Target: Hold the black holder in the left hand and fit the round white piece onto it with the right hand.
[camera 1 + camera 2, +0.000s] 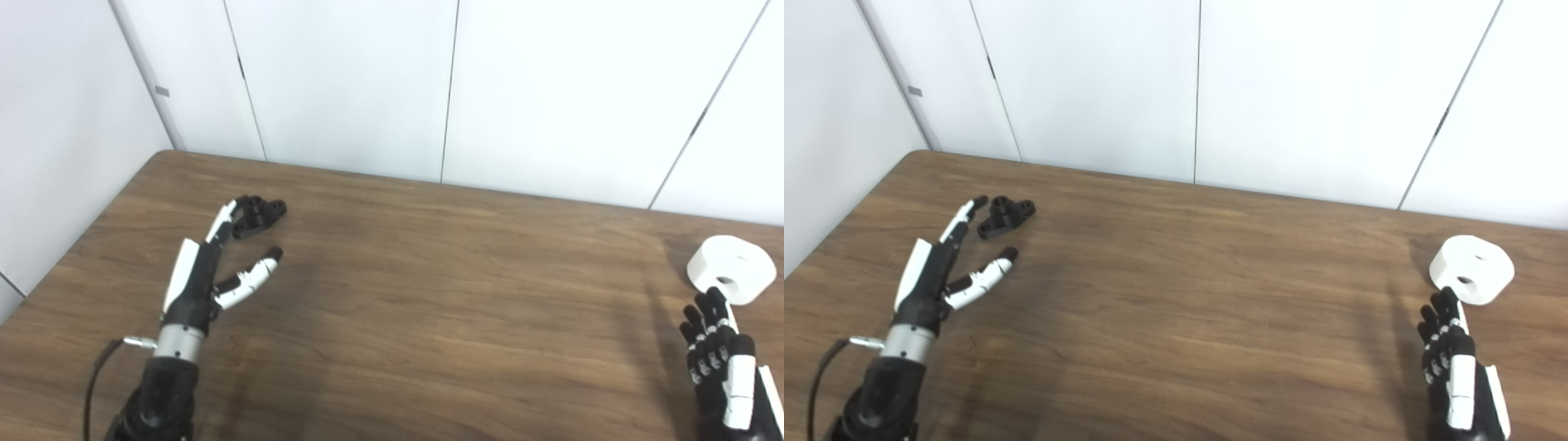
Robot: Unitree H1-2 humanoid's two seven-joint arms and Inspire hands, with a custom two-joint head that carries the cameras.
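The black holder (259, 215) lies on the brown table at the far left, small with round holes. My left hand (211, 269) is open just in front of it, fingers stretched toward the holder and thumb spread to the right; the fingertips reach its left side, holding nothing. The round white piece (731, 268), a thick disc with a hole, rests on the table at the far right. My right hand (723, 361) stands open in front of it, fingertips close to its near edge, holding nothing.
The wooden table (429, 294) spans the view, its far edge meeting white wall panels (343, 79). A black cable (98, 373) runs along my left wrist.
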